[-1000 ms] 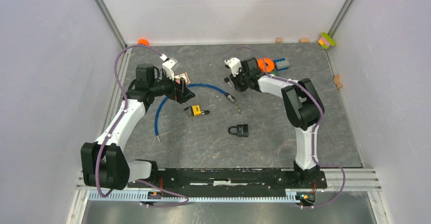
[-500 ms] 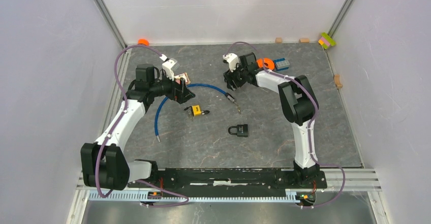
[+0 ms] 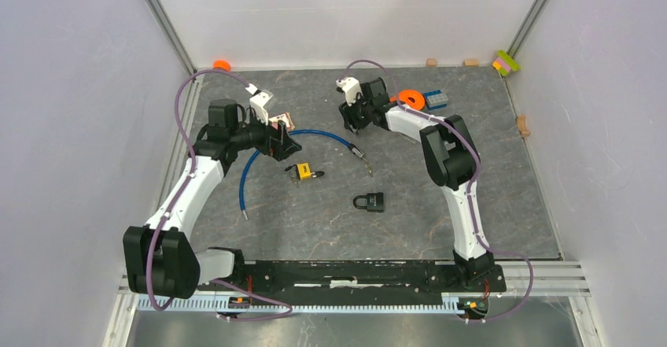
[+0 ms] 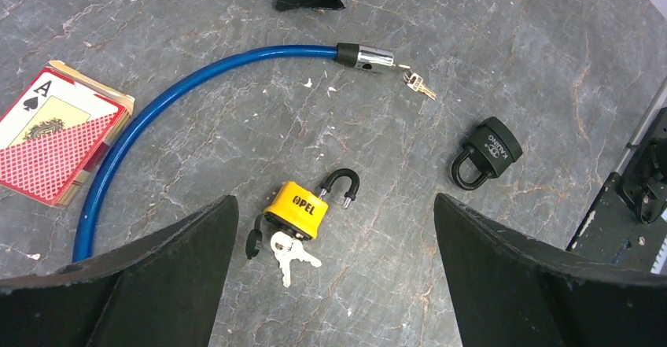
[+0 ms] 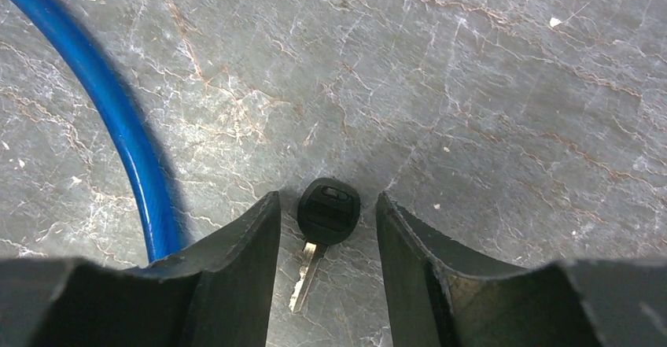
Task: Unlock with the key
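**Desk:** Where's the key on your screen?

**Me:** I've got the small black-headed key [image 5: 328,213] lying flat on the grey stone-patterned table [image 5: 511,87]. It's near the thick blue cable [image 5: 118,119], which runs past on the left of the right wrist view. The key's blade points back toward the wrist. My right claw [image 5: 326,199] straddles the key's head, one finger on each side. It's partway open, and bare table shows between each finger and the key, so it has hold of nothing.

**Desk:** And the lock?

**Me:** From the top view, the black padlock [image 3: 369,201] sits mid-table with its shackle closed. It's well apart from that key, toward the arm bases.

**Desk:** What about your left side?

**Me:** My left claw [image 4: 334,201] hangs spread wide and empty above the yellow padlock [image 4: 296,208]. That lock's shackle is swung open, and silver keys [image 4: 291,254] stick out of its underside. A red-backed deck of playing cards [image 4: 51,146] lies beside the cable's curve, with an ace of spades showing. The cable's silver end piece [image 4: 366,56] has its own small keys at the tip.
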Available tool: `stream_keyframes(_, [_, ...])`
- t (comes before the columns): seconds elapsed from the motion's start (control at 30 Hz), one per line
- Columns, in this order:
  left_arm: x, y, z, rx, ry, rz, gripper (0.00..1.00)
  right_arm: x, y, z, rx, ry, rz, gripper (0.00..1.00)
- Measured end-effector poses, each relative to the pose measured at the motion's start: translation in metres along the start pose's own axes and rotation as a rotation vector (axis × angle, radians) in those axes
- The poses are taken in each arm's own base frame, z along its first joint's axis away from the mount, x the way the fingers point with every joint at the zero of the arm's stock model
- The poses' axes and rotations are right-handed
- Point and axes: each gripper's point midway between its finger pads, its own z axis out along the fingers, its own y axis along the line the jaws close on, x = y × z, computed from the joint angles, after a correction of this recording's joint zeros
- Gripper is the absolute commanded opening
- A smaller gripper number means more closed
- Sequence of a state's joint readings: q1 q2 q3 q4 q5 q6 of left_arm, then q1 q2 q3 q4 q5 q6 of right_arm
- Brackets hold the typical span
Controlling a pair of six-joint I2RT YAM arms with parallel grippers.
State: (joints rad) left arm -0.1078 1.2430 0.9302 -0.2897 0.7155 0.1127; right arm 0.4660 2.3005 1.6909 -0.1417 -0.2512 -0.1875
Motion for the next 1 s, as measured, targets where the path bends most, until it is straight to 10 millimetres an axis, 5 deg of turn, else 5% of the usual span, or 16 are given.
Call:
stream_keyframes(0.67, [-0.001,-0.002,-0.001,0.001,-0.005,-0.001,1.0,0.005,0.009,-0.006,0.02,-0.006,-0.022,0.22])
stream_keyframes(1.0, [-0.002,-0.003,-0.003,0.005,-0.01,0.003,1.0,0.052,0.011,-0.058,0.008,0.068,0.012,0.2])
